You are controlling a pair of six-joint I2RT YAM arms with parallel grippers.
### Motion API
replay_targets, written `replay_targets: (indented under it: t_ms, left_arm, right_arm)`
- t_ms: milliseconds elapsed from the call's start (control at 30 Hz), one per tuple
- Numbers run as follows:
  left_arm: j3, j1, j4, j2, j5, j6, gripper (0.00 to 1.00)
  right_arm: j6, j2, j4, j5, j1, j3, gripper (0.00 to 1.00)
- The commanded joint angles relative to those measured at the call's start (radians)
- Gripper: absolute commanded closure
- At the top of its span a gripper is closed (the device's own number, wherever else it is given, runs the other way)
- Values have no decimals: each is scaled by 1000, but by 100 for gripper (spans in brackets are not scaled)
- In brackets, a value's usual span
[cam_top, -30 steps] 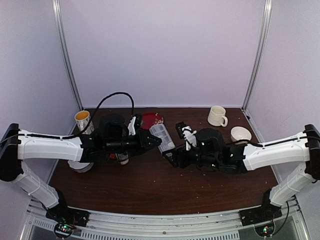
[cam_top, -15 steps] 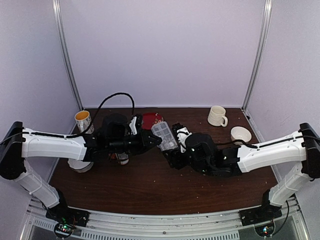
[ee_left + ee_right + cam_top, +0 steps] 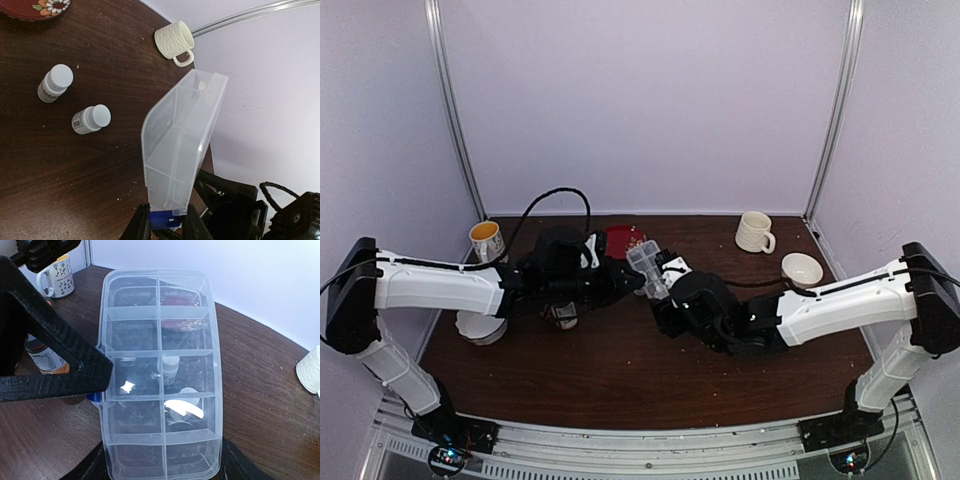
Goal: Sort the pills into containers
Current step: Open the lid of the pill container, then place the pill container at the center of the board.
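While the organizer box [image 3: 182, 145] is held tilted above the counter [image 3: 60, 165], pinched at its edge by the narrowed left gripper [image 3: 165, 225] and cradled between the wide-set fingers of the right gripper [image 3: 162, 465], it could slip if either loosens; no pills can be made out.

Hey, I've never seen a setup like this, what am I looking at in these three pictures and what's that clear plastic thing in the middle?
These are two white robot arms bolted to the near edge of a brown table. The wide picture looks down from above and behind them. The other two come from small cameras on each wrist.

The clear thing is a flat plastic organizer box divided into small cells. It is lifted off the table and tilted on edge between the arms. The left hand pinches it at its blue clasp, and the right hand grips one end.

On the table lie two small white bottles, a dark red plate, a cream mug, a white bowl and a patterned mug. I cannot make out any pills for certain.
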State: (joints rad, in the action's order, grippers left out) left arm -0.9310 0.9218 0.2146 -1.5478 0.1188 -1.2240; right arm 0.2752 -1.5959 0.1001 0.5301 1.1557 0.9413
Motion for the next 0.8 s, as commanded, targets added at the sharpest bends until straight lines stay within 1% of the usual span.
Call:
replay_targets:
  t_ms: [0, 67, 100, 133, 200, 233, 300, 333, 400, 633, 767]
  left_arm:
    - [-32, 18, 15, -1, 51, -63, 77]
    - [-34, 18, 25, 6, 57, -48, 51]
    - [-33, 17, 19, 15, 50, -38, 39]
    - [-28, 18, 19, 28, 43, -27, 30]
    - [0, 18, 34, 66, 30, -5, 18]
    - [13, 17, 42, 83, 25, 14, 14]
    - [33, 16, 38, 117, 17, 47, 10]
    - [36, 15, 19, 132, 12, 67, 9]
    - [32, 12, -33, 158, -2, 104, 9]
    - [27, -4, -165, 194, -35, 236, 15]
    - [37, -4, -198, 197, -51, 360, 18]
  right_arm:
    - [-16, -16, -67, 181, -31, 9, 69]
    - [-5, -2, -55, 130, -34, -4, 68]
    - [3, 9, -46, 105, -39, -15, 68]
    - [16, 19, -41, 78, -44, -22, 68]
    - [35, 32, -46, 26, -59, -32, 68]
    - [41, 40, -45, 2, -65, -39, 68]
    - [52, 57, -41, -45, -78, -59, 68]
    - [54, 65, -41, -100, -86, -66, 67]
    - [64, 74, -57, -166, -101, -73, 67]
    - [97, 46, -214, -251, -106, -80, 65]
    - [142, 17, -218, -334, -106, -125, 62]
